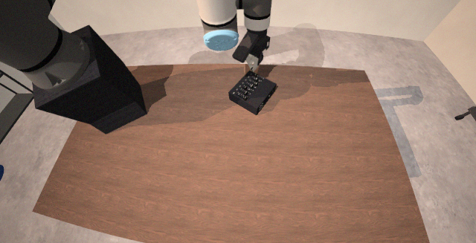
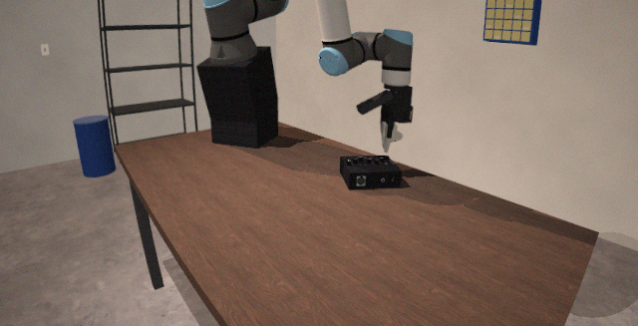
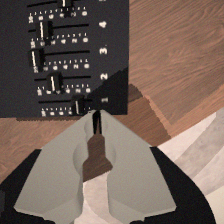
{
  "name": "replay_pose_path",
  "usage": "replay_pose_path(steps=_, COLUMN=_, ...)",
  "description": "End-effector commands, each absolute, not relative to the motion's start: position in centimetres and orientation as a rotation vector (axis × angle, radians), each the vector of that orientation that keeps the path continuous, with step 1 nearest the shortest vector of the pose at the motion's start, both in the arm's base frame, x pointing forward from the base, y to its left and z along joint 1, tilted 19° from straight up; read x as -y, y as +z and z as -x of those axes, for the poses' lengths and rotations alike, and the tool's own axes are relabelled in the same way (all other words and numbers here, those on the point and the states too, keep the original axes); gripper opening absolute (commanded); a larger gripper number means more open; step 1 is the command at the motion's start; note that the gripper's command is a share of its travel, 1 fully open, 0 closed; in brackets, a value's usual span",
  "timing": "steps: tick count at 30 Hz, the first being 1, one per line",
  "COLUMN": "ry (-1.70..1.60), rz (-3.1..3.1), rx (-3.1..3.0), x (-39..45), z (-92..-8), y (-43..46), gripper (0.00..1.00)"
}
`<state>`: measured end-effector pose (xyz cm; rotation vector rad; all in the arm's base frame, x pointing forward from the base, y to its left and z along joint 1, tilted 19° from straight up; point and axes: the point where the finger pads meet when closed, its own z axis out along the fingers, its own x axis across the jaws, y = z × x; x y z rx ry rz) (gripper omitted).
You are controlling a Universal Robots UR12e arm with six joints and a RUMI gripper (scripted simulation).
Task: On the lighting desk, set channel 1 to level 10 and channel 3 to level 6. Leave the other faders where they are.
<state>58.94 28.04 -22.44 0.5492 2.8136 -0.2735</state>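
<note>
The pincer (image 3: 97, 119) hangs pinched tight and empty above the lighting desk (image 1: 253, 92). Neither fader looks set yet, I'd say; both remain to do.

The lighting desk (image 1: 253, 92) lies on the table (image 1: 230, 169), below the hand (image 1: 253, 65).
</note>
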Motion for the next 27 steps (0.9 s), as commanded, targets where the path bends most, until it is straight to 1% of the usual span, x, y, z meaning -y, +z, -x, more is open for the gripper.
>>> replay_pose_path(steps=1, ry=-0.272, rz=-0.549, rx=-2.813, x=-28.1, z=-59.0, y=-22.4, gripper=0.00)
replay_pose_path(steps=27, ry=-0.272, rz=-0.549, rx=-2.813, x=-27.8, z=-59.2, y=-23.5, gripper=0.00)
